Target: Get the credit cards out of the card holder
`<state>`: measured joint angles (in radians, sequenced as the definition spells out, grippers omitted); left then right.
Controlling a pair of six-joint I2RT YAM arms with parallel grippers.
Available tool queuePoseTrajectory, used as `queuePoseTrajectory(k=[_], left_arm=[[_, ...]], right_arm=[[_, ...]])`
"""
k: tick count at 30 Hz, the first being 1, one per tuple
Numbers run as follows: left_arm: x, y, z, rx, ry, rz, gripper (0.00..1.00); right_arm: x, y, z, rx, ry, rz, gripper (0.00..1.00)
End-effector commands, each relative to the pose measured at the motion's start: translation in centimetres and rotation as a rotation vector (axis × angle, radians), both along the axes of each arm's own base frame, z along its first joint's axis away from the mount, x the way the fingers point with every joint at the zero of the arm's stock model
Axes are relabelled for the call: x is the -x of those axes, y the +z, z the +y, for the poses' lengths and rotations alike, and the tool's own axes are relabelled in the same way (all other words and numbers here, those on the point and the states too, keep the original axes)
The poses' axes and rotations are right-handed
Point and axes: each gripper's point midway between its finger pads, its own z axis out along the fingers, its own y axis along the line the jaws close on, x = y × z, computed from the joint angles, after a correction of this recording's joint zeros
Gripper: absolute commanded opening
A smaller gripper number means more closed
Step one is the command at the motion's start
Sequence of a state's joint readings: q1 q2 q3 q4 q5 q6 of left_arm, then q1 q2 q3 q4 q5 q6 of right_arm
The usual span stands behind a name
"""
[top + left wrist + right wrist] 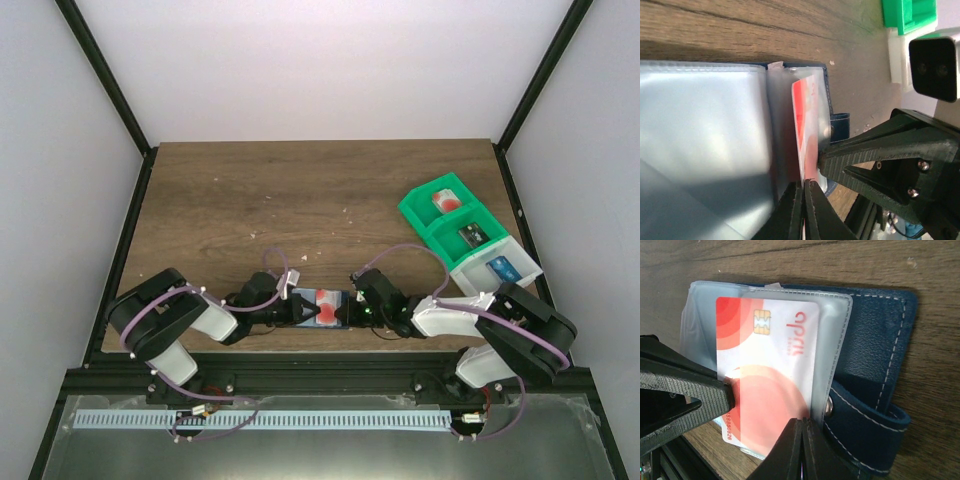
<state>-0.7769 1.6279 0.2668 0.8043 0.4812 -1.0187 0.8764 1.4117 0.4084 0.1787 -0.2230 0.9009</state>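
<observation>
The navy card holder [304, 296] [875, 350] lies open near the front edge of the table, between both arms. A red and white credit card [325, 303] [775, 365] [805, 115] sits in its clear plastic sleeve [705, 140], sticking partly out at one end. My left gripper [299, 310] [803, 187] is shut on the exposed edge of that card. Opposite it, my right gripper [349, 312] [802, 422] is shut on the sleeve's edge beside the snap strap. Each wrist view also shows the other gripper's tip against the card.
Two green bins [450, 205] [472, 235] and a white bin [497, 268] stand in a row at the right, each with a card inside. The green bin [907, 15] and white bin [897, 55] also appear in the left wrist view. Bare wood lies behind the holder.
</observation>
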Motion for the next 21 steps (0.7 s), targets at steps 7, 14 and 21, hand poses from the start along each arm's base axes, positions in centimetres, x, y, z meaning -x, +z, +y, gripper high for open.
queuePoseTrajectory(k=[7,14,21], left_arm=[[0.6,0.2,0.4,0.008,-0.005,-0.007,0.00],[0.5,0.4,1.3,-0.026,0.027,-0.022,0.00],[0.6,0.5,2.8,-0.072,0.076,-0.023,0.00]], right_arm=[[1.1,-2.1,-1.7,0.071,-0.016,0.045,0.03],[1.1,-2.0,-1.8,0.073,-0.016,0.043,0.04],[0.9,-1.9,-1.7,0.083,-0.014,0.037,0.04]])
